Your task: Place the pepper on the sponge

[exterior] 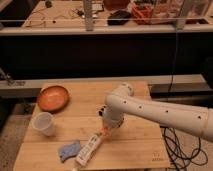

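Note:
My white arm reaches in from the right, and its gripper (104, 126) hangs over the middle of the wooden table (135, 150). It is shut on the pepper (104, 132), whose small orange tip shows just below the wrist. The pepper hovers at the upper end of a white packet (88, 149). The blue-grey sponge (68, 150) lies flat on the table to the lower left of the gripper, next to the packet, with nothing on it. The arm hides most of the fingers.
An orange bowl (52, 97) sits at the table's back left and a translucent cup (43, 123) stands in front of it. Black cables (176, 145) hang beside the table's right edge. A dark bench runs behind the table.

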Robot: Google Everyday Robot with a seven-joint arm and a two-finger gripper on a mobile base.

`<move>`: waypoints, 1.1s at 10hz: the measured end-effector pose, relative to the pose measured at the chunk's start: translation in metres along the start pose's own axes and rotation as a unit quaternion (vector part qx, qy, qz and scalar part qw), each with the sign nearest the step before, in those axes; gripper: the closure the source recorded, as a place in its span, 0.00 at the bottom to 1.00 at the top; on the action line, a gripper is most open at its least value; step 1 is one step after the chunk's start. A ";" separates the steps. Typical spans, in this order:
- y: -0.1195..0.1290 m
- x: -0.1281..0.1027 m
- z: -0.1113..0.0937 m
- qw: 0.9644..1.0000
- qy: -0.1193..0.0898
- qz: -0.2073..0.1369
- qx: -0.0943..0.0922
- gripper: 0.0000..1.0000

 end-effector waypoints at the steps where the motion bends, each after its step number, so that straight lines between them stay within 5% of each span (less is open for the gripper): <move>1: -0.004 -0.003 0.001 1.000 0.000 -0.006 -0.001 0.99; 11: -0.049 -0.058 0.021 0.996 0.000 -0.089 -0.019 0.99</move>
